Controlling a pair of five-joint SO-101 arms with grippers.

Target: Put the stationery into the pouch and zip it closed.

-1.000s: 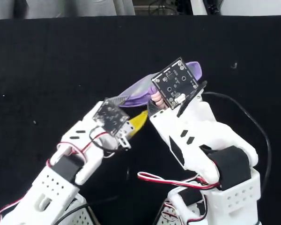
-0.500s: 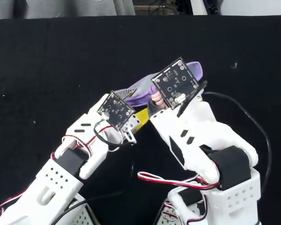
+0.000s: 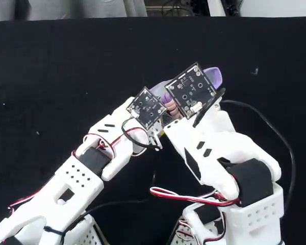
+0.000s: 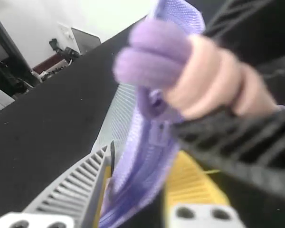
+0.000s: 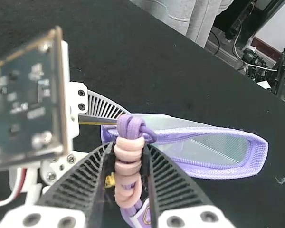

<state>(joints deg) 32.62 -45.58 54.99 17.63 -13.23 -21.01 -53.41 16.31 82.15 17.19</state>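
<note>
The right end effector is clamped on the braided pull cord of the pouch, with its black ribbed fingers pressed against the pink and purple loops from both sides. The pouch stretches away from that grip over the black table, window side up. I cannot tell whether its far end rests on the table. The left end effector stands part open across the pouch's zipper edge, just beside the cord. Its grey finger touches the fabric, and its yellow finger seems just apart from it.

This looks like the zipping step, with one arm set to brace and the other to pull. To do it well, the left end effector should close on fabric alone, just behind the slider and not on the cord (a pinched cord would stall the pull). The right can then draw the cord straight along the line of teeth, so that the slider runs and the soft pouch does not fold up. Whether the stationery is inside cannot be read through the window.

The main hindrance is crowding. The left arm's camera board sits right beside the right fingers, so a sideways swing could knock the two arms together. A black cable lies on the table near the right arm, apart from the pouch.
</note>
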